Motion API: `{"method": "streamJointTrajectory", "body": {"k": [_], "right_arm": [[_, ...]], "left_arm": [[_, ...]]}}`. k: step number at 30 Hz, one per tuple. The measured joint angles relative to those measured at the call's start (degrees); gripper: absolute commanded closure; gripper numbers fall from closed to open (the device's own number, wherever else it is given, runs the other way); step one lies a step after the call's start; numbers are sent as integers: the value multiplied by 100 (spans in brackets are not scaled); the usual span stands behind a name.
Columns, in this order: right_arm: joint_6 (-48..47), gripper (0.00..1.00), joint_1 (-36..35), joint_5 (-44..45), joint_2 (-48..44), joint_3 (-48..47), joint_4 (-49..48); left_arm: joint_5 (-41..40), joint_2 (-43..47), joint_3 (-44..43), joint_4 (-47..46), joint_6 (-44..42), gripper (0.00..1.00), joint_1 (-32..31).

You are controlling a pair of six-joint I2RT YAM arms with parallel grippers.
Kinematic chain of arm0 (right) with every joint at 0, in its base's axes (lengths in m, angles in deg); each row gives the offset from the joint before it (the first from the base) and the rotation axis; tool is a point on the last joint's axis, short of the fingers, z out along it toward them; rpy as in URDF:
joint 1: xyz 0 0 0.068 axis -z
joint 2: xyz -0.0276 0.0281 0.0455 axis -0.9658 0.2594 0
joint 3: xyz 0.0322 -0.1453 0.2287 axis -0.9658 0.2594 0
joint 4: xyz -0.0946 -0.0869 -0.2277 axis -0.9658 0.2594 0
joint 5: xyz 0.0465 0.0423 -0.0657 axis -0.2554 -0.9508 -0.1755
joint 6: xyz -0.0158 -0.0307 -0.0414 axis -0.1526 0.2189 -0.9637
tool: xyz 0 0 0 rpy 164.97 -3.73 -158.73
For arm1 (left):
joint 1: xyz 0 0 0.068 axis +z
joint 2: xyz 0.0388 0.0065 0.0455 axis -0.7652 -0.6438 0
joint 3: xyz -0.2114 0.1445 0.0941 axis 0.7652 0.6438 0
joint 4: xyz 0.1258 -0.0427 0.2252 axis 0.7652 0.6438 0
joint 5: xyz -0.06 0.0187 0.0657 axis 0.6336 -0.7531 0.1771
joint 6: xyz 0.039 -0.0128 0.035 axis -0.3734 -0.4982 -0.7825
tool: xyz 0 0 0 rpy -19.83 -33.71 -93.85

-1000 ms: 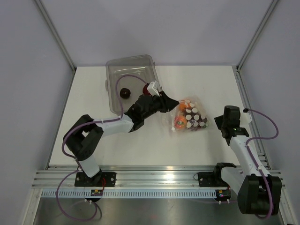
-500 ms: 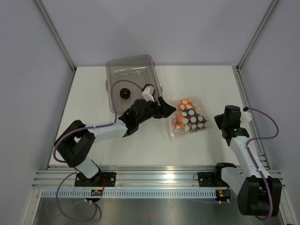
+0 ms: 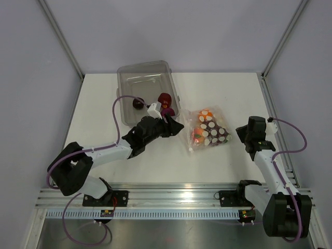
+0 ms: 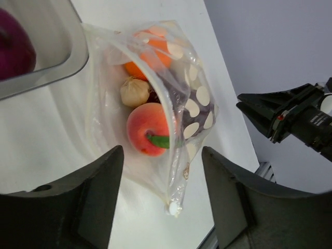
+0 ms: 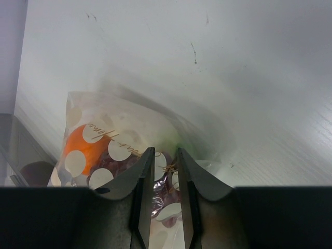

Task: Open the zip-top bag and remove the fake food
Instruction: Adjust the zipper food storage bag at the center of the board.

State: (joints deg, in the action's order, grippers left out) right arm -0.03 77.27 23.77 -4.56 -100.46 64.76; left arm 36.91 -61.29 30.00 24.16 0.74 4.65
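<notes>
Left wrist: jaws apart, apparently empty

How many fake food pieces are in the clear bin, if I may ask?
3: a dark round piece on the left, a dark red piece by the right wall, a purple piece just below it; more may be hidden.

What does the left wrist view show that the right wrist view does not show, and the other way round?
Only the left wrist: a peach and a beige piece inside the zip-top bag, and a corner of the bin holding a purple piece. Only the right wrist: a line of gold script on the bag. Both: the dotted bag, the orange piece in it, and the right gripper.
</notes>
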Motion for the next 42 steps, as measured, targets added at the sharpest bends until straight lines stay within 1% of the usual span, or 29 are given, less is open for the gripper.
{"method": "streamJointTrajectory", "body": {"k": [1,2,4,6,10,13,15,16,19,24,25,26,28,30,33,37,40,42], "right_arm": [[-11,69,0,-24,0,0,-17],[-24,69,0,-66,0,-2,-39],[-61,69,0,-105,2,-4,-70],[-109,69,0,-131,4,-24,-70],[-168,69,0,-205,24,-199,-57],[-192,69,0,-229,66,-396,-59],[-208,69,0,-264,133,-533,-74],[-212,69,0,-273,181,-599,-76],[-225,69,0,-313,393,-789,-90],[-229,69,0,-490,824,-942,-190],[-229,70,0,-533,879,-942,-210],[-232,70,0,-566,911,-942,-229],[-232,70,0,-621,966,-938,-284],[-234,70,0,-693,1005,-933,-376],[-240,70,0,-730,1082,-931,-461],[-256,69,0,-824,1198,-890,-586],[-284,69,-22,-857,1307,-855,-671],[-306,68,-48,-863,1408,-848,-715]], "left_arm": [[-7,0,52,20,15,42,0],[-9,0,83,46,28,48,0],[-11,-2,125,57,39,51,0],[-11,-11,138,63,55,59,2],[-2,-151,136,4,74,68,46],[39,-393,133,-9,109,79,133],[66,-542,131,2,98,89,188],[70,-610,118,22,81,92,216],[79,-748,-4,118,-2,98,251],[122,-909,-262,146,-118,99,251],[140,-938,-310,146,-133,97,251],[160,-977,-365,149,-136,91,251],[199,-1047,-442,131,-140,86,251],[240,-1147,-496,114,-136,79,256],[348,-1362,-560,98,-92,73,256],[531,-1587,-570,52,-31,70,256],[695,-1696,-570,-90,24,63,256],[791,-1738,-570,-177,61,60,256]]}}
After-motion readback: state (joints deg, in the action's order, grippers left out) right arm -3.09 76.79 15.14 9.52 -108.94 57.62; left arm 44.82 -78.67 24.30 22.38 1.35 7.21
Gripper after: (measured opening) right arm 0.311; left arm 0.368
